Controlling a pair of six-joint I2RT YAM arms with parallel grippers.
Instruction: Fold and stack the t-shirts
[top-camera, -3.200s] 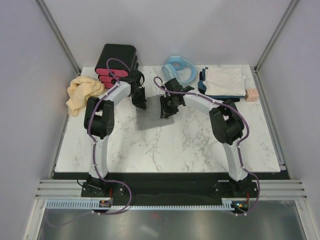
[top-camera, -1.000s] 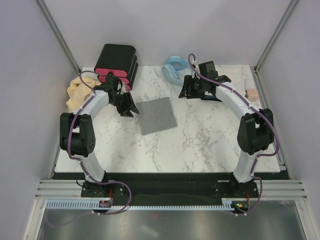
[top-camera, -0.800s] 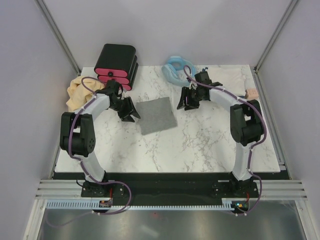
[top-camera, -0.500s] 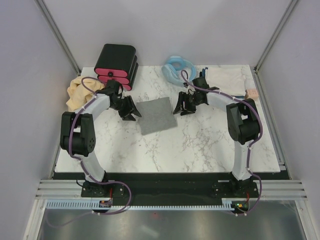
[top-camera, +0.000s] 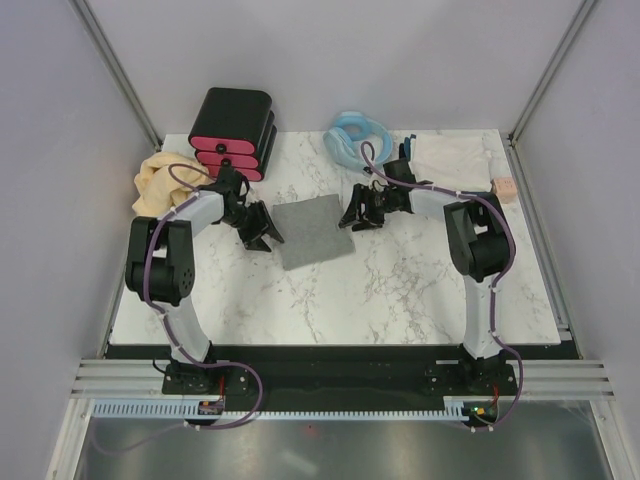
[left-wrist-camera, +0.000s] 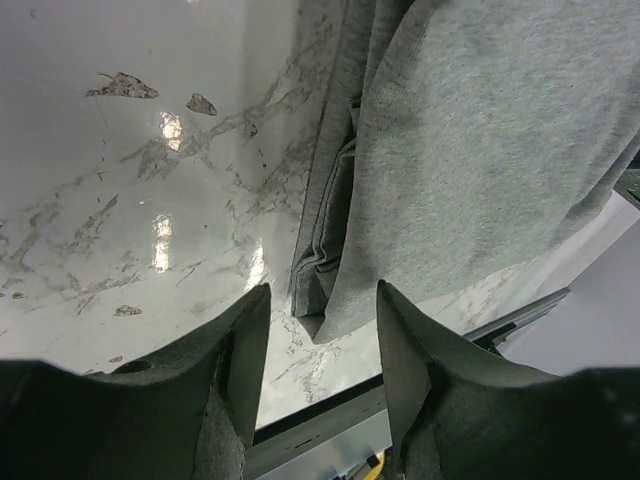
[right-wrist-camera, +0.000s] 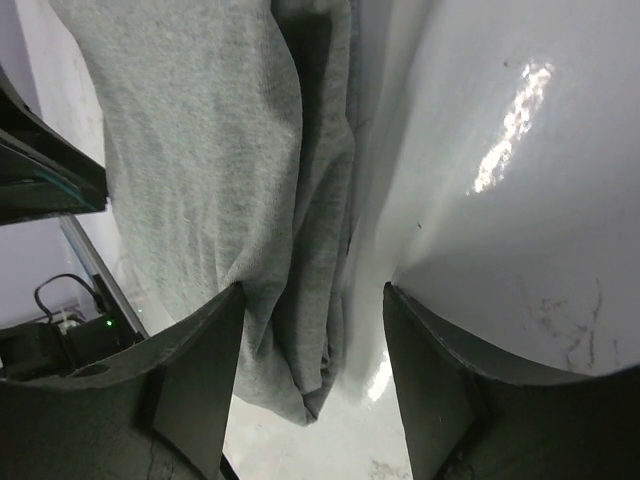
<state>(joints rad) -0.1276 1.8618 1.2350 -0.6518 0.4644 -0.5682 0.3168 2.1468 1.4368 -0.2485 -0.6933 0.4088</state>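
Observation:
A heather-grey t-shirt, folded into a square, lies flat on the marble table. My left gripper stands open at its left edge. In the left wrist view the shirt's layered corner sits just ahead of the open left gripper, untouched. My right gripper is open at the shirt's right edge, and the folded edge lies between the spread fingers of the right gripper, not pinched. A tan-yellow t-shirt lies crumpled at the far left. A whitish folded t-shirt tops a dark one at the back right.
A black box with pink drawers stands at the back left. A light-blue coiled hose lies at the back centre. A small pinkish block sits by the right edge. Grey walls close in the table on three sides.
The right arm has swung from the back-right stack down to the grey shirt's right edge. The left gripper has edged right to the shirt's left edge. Both jaws have spread wider.

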